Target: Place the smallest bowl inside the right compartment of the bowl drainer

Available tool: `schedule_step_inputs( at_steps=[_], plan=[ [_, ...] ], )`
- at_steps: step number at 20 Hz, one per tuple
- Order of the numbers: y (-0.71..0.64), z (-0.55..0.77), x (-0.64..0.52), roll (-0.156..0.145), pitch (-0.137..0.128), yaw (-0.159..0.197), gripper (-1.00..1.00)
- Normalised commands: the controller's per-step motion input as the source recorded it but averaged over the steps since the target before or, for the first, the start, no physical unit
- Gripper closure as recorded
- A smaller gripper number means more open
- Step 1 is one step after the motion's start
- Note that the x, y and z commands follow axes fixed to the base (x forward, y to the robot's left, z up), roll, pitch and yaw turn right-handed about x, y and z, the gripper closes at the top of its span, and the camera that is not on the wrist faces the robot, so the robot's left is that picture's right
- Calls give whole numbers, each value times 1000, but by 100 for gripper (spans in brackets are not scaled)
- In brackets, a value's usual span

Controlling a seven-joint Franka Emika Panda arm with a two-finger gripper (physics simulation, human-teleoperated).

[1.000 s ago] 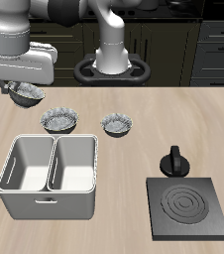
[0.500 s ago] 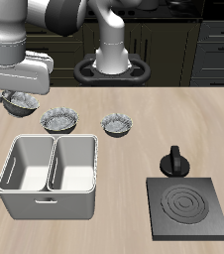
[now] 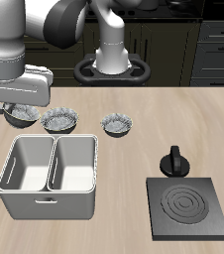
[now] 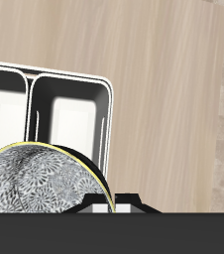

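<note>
Three matching bowls are in view, and the one in the tool (image 3: 21, 111) has changed place: over the last second it has dropped from higher up and come closer to the drainer (image 3: 49, 175), so the carry is turning into a descent. Whether this bowl (image 4: 40, 181) is the smallest cannot be judged here; two others (image 3: 60, 120) (image 3: 117, 124) sit on the bench (image 3: 134, 189) beside it. The tool is closed on the bowl, its rim held close under the fingers. Both bins lie just ahead of the tool and lower, not yet beneath it.
</note>
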Motion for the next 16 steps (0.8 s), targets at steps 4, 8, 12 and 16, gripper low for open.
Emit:
schedule_step_inputs(
  at_steps=[4, 8, 12, 16],
  plan=[
    [-37, -177, 9, 19, 18, -6, 100],
    [-100, -191, -8, -19, 12, -3, 100],
    [6, -408, 83, -1, 45, 16, 100],
    [107, -308, 47, 3, 35, 8, 100]
  ],
)
